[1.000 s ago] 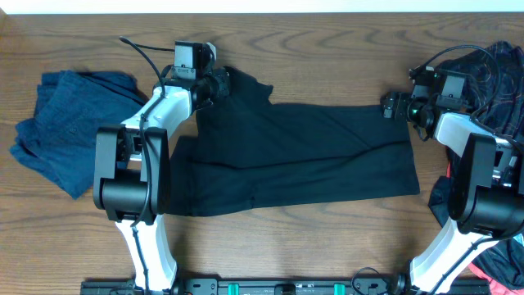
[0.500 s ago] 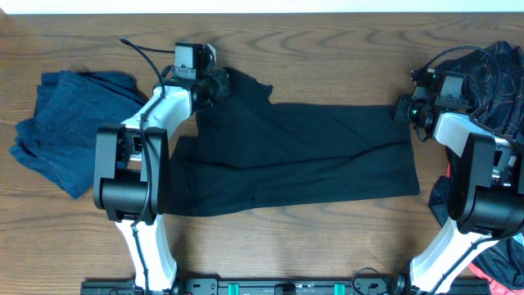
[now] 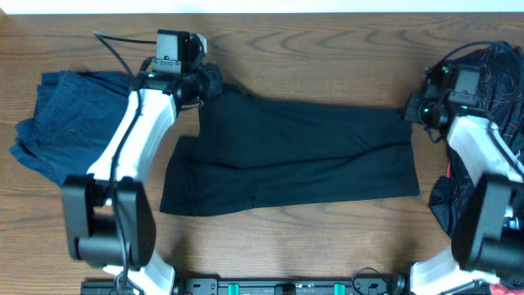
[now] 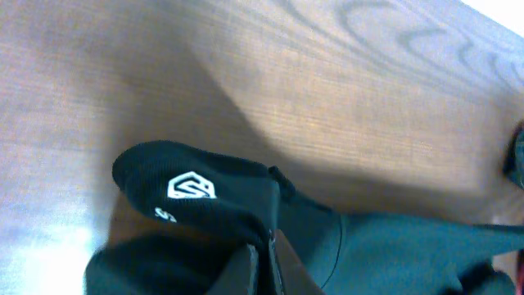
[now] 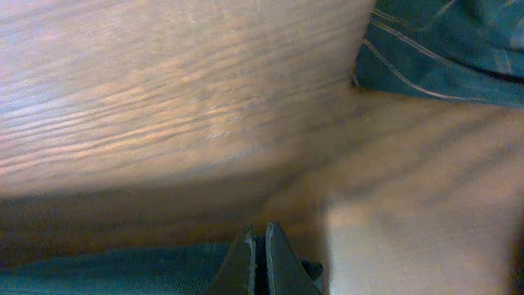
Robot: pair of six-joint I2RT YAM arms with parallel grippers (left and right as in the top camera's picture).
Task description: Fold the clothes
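Two arms: both reach to the far edge of the black shirt (image 3: 295,156), one at each end.
Black shirt: it lies spread as a wide band across the middle of the wooden table (image 3: 327,33), long side running left to right, with creases across its middle.
Left gripper (image 3: 203,82): it sits at the shirt's far left corner, fingers clenched on the cloth.
Left wrist view: the fingertips (image 4: 250,270) are pinched together with black fabric caught between them; a rounded fold of the shirt rises just above, showing a small white angular S-shaped logo (image 4: 191,187).
Right gripper (image 3: 412,109): it sits at the shirt's far right corner, fingers clamped on the hem.
Right wrist view: the two fingertips (image 5: 244,254) press tight against each other, with dark cloth bunched at their base and bare wood beyond.
Near edge of the shirt: flat on the table, its left end flaring out wider than the rest.
Dark blue garment (image 3: 61,131): crumpled at the table's left side, beside the left arm and apart from the black shirt.
Swirl-patterned garment (image 3: 501,70): heaped at the far right corner, just behind the right arm.
More dark cloth (image 3: 442,197): it lies at the right edge by the right arm; what it is cannot be told.
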